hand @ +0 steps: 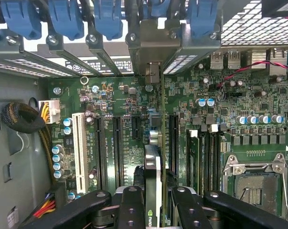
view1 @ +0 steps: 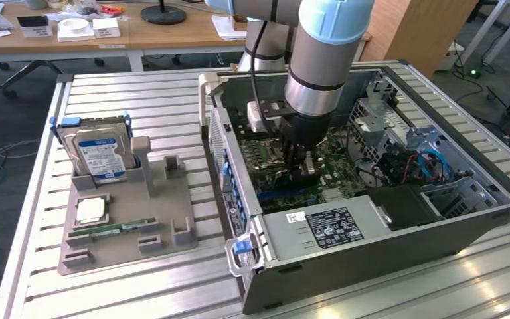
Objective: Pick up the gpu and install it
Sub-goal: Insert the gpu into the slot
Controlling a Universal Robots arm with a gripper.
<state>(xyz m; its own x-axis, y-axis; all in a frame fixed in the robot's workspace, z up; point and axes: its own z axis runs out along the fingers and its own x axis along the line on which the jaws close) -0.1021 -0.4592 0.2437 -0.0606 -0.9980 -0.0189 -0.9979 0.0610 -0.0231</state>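
Currently, gripper [hand: 153, 202] part-closed, clamping gpu [hand: 152, 162] edge-on above motherboard [hand: 120, 95], bracket [hand: 153, 74] toward case [view1: 370, 266] rear, aligned for seating.

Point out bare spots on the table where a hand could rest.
Bare table slats beyond the grey tray, in front of it, and in front of the computer case. Crowded inside the case, where the gripper holds the graphics card.

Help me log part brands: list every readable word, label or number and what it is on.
"NVIDI", cut by the picture's edge: on the edge of the gpu, held in the gripper.
Power supply sticker: print too small to read.
Hard drive label: too small to read.
Motherboard markings: too small to read.
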